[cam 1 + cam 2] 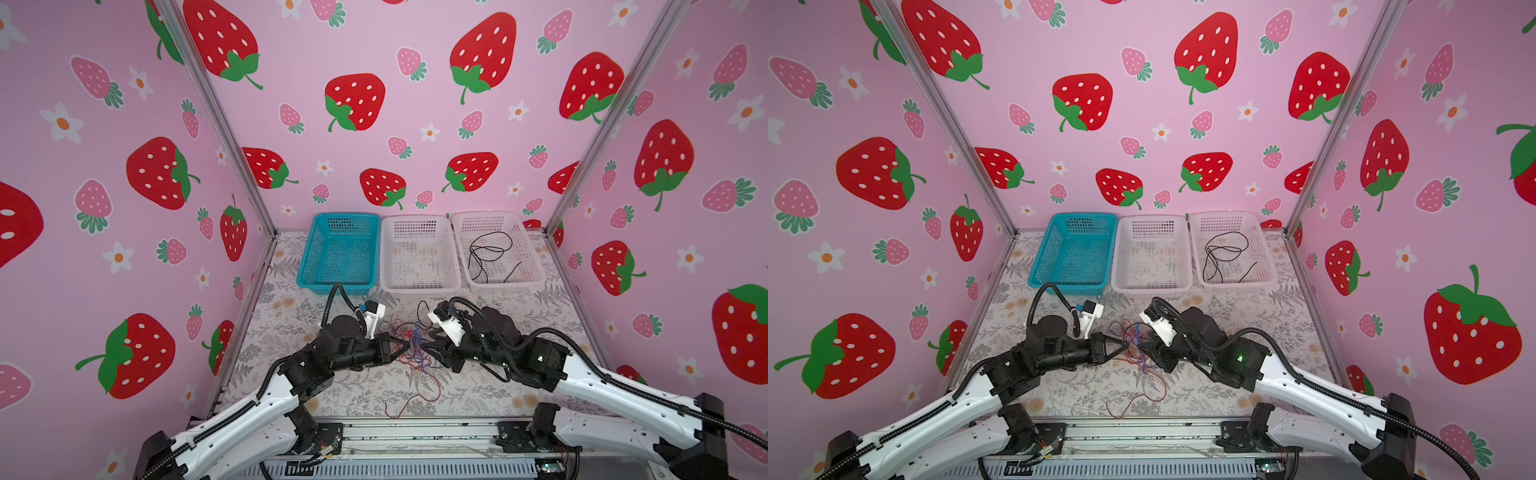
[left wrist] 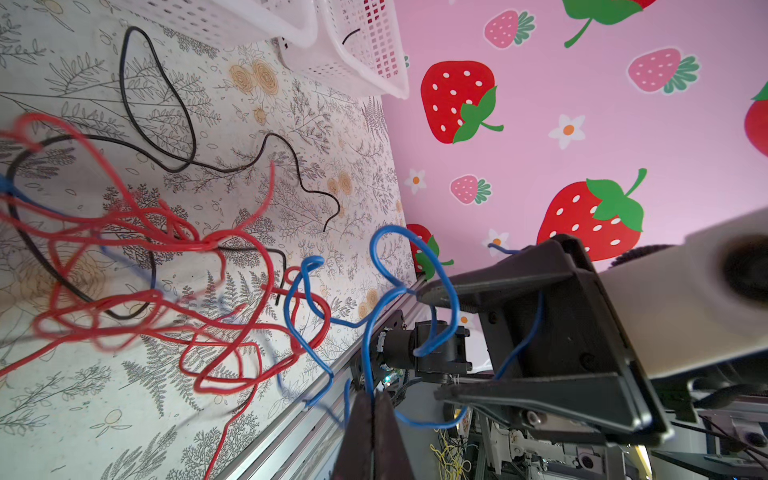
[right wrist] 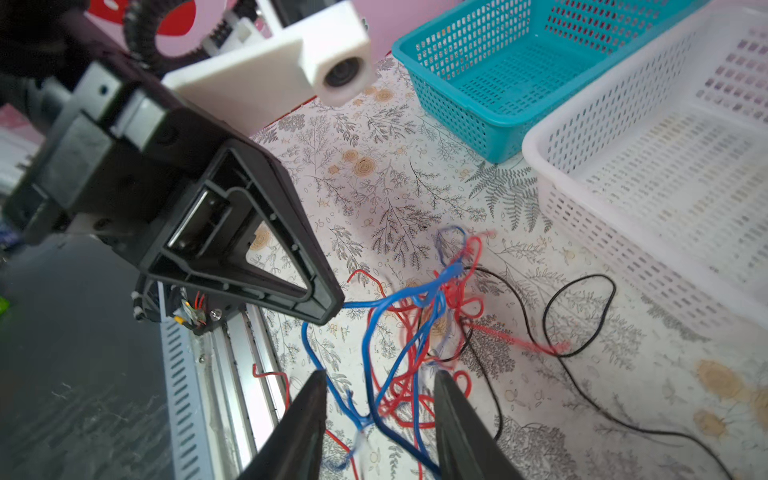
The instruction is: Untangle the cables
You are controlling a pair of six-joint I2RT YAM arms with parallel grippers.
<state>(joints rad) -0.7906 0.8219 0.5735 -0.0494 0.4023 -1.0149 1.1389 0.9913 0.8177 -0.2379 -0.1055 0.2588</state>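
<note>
**Red, blue and black cables knotted in mid-worktop**

Both arms reach in from the near edge and meet over the knot, which sits in the middle of the floral surface, nearer than a row of three baskets. In both top views the left gripper comes in from the left and the right gripper from the right, their tips just beside each other with the tangle between them.

The left gripper's jaws are closed on the blue cable. The right wrist view shows that strand leaving the pinched tip and running into the knot. The left wrist view shows the two fingers pressed together with blue wire caught between them.

The right gripper has its jaws apart and grips nothing. Blue and red strands pass through the gap between its fingers without being pinched, and a blue loop hangs around one fingertip in the left wrist view.

The red cables spread in loose loops from the knot toward the near edge of the worktop. A black cable trails from the tangle toward the far side, flat on the surface.

At the far edge stand a blue basket on the left, a middle white basket and a right white basket. They stand side by side. A coiled black cable lies inside the right white basket, well apart from the knot.
</note>
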